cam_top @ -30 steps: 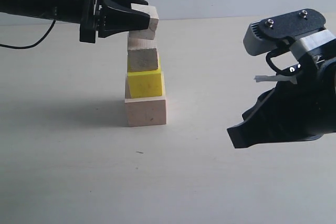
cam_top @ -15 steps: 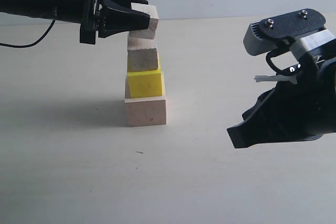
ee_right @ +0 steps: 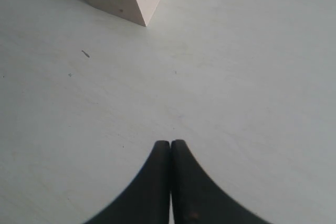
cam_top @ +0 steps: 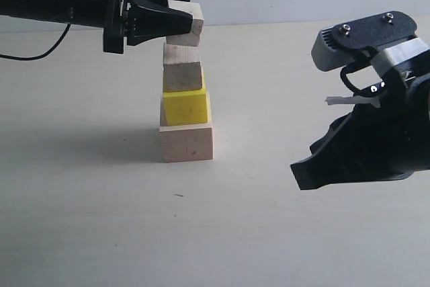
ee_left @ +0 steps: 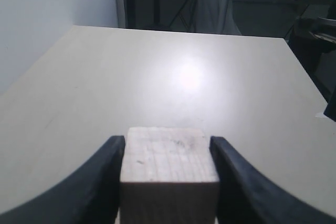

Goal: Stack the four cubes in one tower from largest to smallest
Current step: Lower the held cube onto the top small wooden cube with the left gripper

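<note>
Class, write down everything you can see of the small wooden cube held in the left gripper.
The top cube is pale, unpainted wood with faint grain and sharp edges. The left gripper clamps it between black fingers on two opposite sides. It hangs slightly tilted directly above another wooden cube; whether they touch is unclear.

4 cubes are counted: 3 pale wood cubes (cam_top: 187, 142) (cam_top: 183, 75) (cam_top: 193, 21) and 1 yellow cube (cam_top: 186, 107) — and 2 grippers are seen, left gripper (cam_top: 180, 19) and right gripper (cam_top: 300, 175).
</note>
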You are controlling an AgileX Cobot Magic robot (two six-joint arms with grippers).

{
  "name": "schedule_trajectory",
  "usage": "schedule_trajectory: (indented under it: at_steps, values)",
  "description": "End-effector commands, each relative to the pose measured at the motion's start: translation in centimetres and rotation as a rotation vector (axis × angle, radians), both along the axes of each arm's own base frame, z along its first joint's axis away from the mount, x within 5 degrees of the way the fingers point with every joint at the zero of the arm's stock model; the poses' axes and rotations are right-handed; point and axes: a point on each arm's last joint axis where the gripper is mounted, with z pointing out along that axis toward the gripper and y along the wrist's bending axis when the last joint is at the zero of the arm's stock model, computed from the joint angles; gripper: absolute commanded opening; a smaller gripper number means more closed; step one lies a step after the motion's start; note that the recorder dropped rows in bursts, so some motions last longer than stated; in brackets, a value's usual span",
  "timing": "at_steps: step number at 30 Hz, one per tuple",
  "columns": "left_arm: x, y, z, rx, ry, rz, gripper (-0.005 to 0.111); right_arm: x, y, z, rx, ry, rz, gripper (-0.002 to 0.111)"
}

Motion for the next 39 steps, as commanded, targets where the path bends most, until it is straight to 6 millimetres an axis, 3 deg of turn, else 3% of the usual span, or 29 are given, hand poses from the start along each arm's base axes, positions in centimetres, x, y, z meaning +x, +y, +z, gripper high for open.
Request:
schedule_trajectory:
  at_steps: [1,39]
  values:
    - [-0.1,-0.1,0.2,-0.018,0.001,0.004,0.000,-0.1,-0.1,0.1,0.005,-0.012,0.005,0.000]
    - [0.0,-0.1,-1.1,-0.041,0.032,0.023,0.000,-0.1,0.0,0.1,0.016,0.000,0.000,0.000]
